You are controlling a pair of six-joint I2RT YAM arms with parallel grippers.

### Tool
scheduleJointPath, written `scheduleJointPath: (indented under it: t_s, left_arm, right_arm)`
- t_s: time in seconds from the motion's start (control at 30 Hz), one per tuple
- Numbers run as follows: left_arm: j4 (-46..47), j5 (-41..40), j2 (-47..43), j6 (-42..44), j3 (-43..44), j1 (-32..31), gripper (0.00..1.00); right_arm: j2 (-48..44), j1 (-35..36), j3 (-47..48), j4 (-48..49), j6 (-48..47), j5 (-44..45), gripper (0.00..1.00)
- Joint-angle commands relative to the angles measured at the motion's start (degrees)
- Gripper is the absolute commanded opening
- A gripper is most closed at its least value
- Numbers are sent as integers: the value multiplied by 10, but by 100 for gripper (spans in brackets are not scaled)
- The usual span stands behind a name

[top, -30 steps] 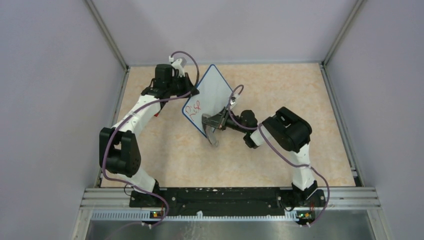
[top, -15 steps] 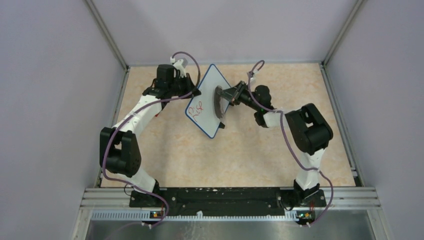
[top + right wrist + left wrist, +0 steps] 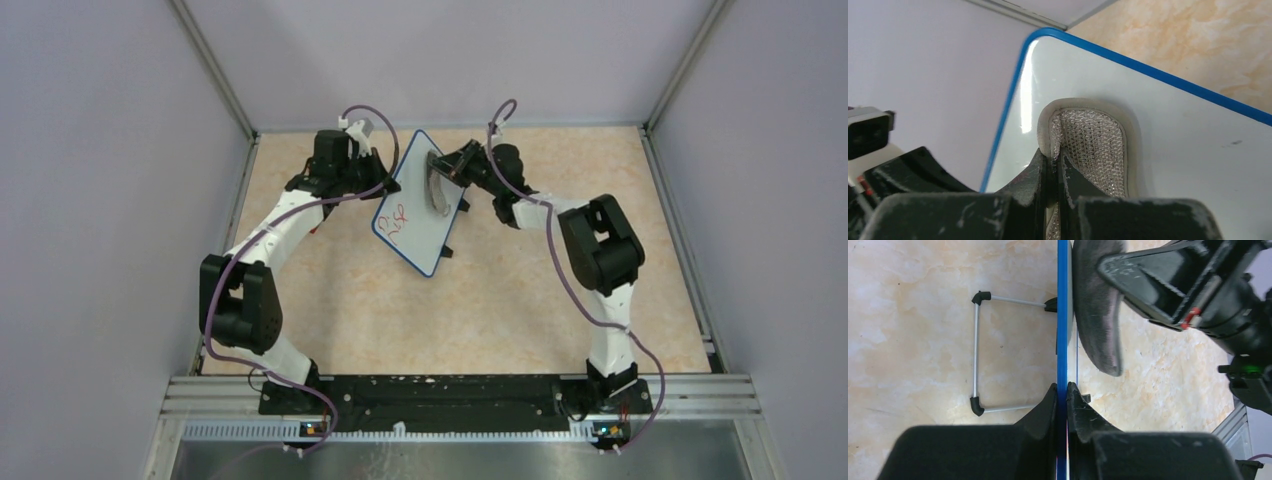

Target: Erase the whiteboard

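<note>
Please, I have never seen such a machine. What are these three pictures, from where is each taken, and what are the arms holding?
These are two robot arms fixed at the near edge of a table. The wide picture looks down from above. The other two come from a small camera on each arm's wrist. The left gripper clamps the blue edge of a whiteboard, which stands tilted; its wire stand shows behind it. The right gripper pinches a grey cloth against the board's white face. Red writing is lower on the board.
</note>
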Motion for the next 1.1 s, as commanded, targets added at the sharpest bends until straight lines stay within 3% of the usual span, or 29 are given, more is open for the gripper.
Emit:
scheduleJointPath:
  t_s: [0.0,0.13,0.3,0.6,0.87,1.07]
  left_arm:
    - [-11,5,-2,-6,2,-9,0]
    - [-10,8,-3,-5,3,-9,0]
    - [-7,10,-6,-5,2,-9,0]
    - [-8,5,-2,-2,1,-9,0]
    - [-8,3,-2,-4,0,-9,0]
    - [-7,5,-2,-7,-1,-9,0]
  right_arm:
    - [42,-13,-15,-28,-17,1,0]
    - [57,-27,-39,-31,-43,-23,0]
    - [65,-18,1,-6,-120,-155,0]
    - [-23,12,-44,-19,-302,-253,0]
    - [-56,102,-18,-134,-465,-303,0]
    - [-69,143,-21,-132,-486,-345,0]
